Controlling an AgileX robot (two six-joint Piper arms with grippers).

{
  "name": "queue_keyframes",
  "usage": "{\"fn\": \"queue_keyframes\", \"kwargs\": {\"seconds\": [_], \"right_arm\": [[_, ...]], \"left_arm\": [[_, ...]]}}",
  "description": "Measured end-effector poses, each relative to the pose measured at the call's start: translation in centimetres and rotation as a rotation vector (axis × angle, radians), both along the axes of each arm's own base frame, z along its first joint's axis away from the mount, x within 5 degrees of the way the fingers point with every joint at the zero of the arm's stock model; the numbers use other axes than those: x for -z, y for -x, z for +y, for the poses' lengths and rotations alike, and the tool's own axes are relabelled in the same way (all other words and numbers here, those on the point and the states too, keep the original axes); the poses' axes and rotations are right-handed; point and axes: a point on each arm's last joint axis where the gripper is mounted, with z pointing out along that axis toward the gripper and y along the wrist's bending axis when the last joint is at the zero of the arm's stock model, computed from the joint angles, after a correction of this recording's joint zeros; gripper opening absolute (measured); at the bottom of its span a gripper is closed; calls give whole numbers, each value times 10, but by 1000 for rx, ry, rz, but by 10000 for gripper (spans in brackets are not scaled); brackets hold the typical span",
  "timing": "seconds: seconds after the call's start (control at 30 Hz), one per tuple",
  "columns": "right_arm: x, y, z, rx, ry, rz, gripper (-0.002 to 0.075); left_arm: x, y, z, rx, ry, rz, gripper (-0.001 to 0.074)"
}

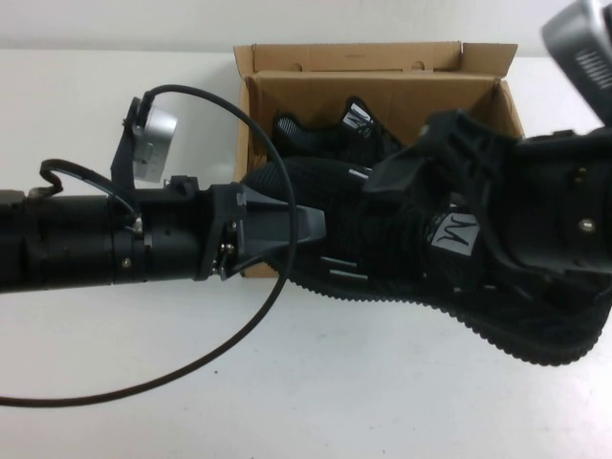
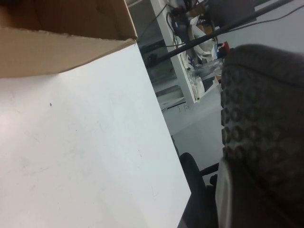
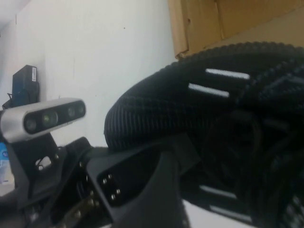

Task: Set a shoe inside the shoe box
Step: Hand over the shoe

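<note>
Nearest, the shoe [image 1: 421, 258] hangs above the white desk [image 1: 287, 382] at the front edge of the shoe box [image 1: 382, 67]. The left gripper [image 1: 296, 229] has its fingers clenched on the toe; the right gripper [image 1: 459, 191] is at the tongue, fingers spread wide. Farther back, a matching sneaker [image 1: 335, 129] lies inside the box.

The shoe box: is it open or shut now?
Open. In the high view the shoe box has its flaps raised, and its inside shows, with a black sneaker lying in it.
</note>
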Motion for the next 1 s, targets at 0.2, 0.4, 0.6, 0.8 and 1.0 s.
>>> {"fn": "queue_keyframes", "kwargs": {"seconds": [0.2, 0.4, 0.6, 0.8, 1.0], "right_arm": [[11, -12, 13, -3, 9, 9, 552], [13, -15, 16, -72, 62, -52, 98], [12, -15, 18, -100, 68, -85, 8], [12, -14, 18, -102, 64, -82, 3], [14, -13, 18, -107, 75, -61, 2]], "left_arm": [[1, -1, 0, -8, -10, 1, 137], [1, -2, 1, -21, -7, 4, 135], [0, -2, 2, -15, -2, -22, 134], [-2, -1, 2, -1, 10, -25, 440], [-4, 0, 1, 12, 20, -29, 667]]}}
